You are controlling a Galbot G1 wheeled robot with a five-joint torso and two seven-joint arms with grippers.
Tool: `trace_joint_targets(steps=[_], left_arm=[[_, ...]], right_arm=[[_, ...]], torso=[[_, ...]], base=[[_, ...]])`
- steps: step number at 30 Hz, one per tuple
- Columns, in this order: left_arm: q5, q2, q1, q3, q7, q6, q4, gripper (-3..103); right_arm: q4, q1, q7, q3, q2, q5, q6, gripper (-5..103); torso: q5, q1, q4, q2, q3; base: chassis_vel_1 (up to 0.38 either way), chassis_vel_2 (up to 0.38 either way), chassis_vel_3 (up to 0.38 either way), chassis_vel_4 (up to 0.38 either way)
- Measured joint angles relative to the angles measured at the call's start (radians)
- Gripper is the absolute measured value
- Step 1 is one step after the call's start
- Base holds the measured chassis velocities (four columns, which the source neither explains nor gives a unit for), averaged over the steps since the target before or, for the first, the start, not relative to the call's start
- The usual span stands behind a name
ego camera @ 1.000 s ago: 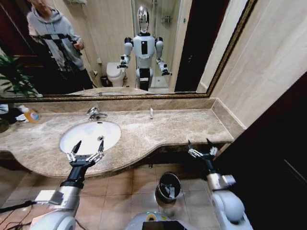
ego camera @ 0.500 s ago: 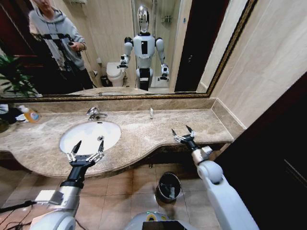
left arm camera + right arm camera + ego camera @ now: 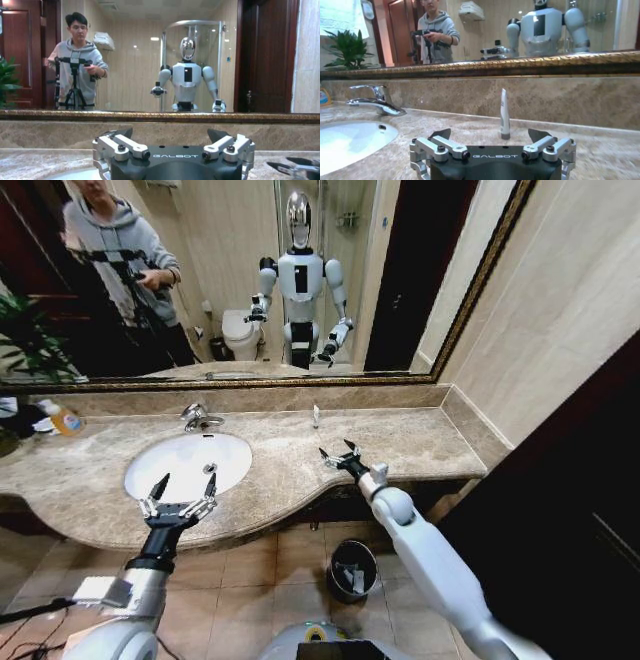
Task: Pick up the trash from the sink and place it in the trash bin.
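Observation:
The white oval sink (image 3: 185,463) is set in the beige marble counter, with its chrome faucet (image 3: 198,417) behind it. My left gripper (image 3: 180,494) hangs open over the basin's front rim, nothing between its fingers; the left wrist view has it (image 3: 170,133) facing the mirror. My right gripper (image 3: 340,455) is open above the counter to the right of the sink. A slim white vial (image 3: 316,416) stands upright by the back wall, just beyond that gripper (image 3: 490,134), straight ahead of it (image 3: 503,112). The black trash bin (image 3: 352,569) sits on the floor in front of the counter, with pale pieces inside.
A bottle of orange liquid (image 3: 65,420) stands at the counter's far left beside a plant (image 3: 25,340). A large mirror (image 3: 250,280) spans the wall behind. A beige wall and a dark door close off the right side. The counter's curved front edge (image 3: 300,500) stops short of the bin.
My right arm has come down from above the counter's front edge, near its right end, and swung left over the countertop toward the vial. The left arm has not moved.

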Motion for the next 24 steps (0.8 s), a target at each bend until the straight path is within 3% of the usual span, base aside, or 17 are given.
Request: trace_joint_targets(steps=[16,24], left_arm=[[0.0,0.0,0.0,0.0,0.0,0.0,0.0,100],[0.0,0.0,0.0,0.0,0.0,0.0,0.0,100]], right_arm=[[-0.319,0.223,-0.011,-0.065,0.133,-0.059,0.057,100],[-0.385,0.251,-0.022,-0.028,0.146,-0.105,0.092,100]], torso=[[-0.0001,0.0,0.0,0.0,0.0],[0.0,0.0,0.0,0.0,0.0]], base=[[0.0,0.0,0.0,0.0],[0.0,0.0,0.0,0.0]])
